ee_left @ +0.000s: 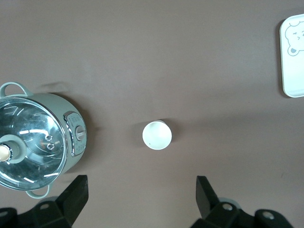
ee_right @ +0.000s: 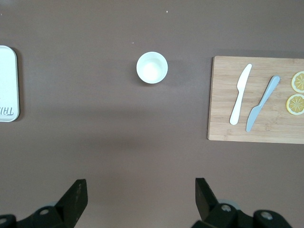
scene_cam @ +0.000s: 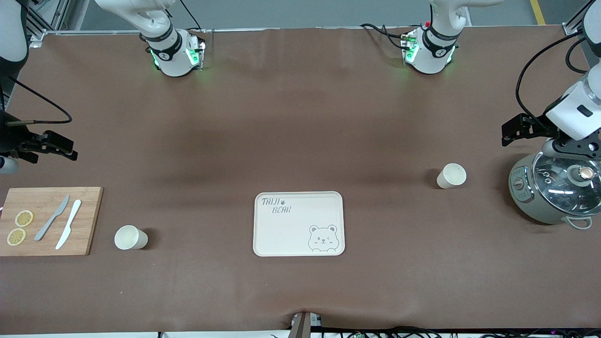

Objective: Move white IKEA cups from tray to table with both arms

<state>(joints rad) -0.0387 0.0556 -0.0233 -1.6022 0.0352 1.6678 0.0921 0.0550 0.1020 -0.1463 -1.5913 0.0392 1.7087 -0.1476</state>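
A plain brown table cover (scene_cam: 300, 117) carries two cream-white tapered cups (scene_cam: 130, 237) (scene_cam: 451, 176) — unpatterned — and a cream rectangular tray (scene_cam: 299, 224) printed with a grey bear and lettering. The grey-green pot (scene_cam: 554, 195) has a clear glass lid; yellow lemon slices (scene_cam: 19, 227) lie on a tan wooden board (scene_cam: 49, 221).

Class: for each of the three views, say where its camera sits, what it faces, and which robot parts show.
Front view: high across the table; faces both bases; open right gripper, open left gripper over the brown table.
Left wrist view: looks down on one white tapered cup, grey-green glass-lidded pot; own fingers.
Right wrist view: another cup, bamboo board.
All share the bear-printed tray.
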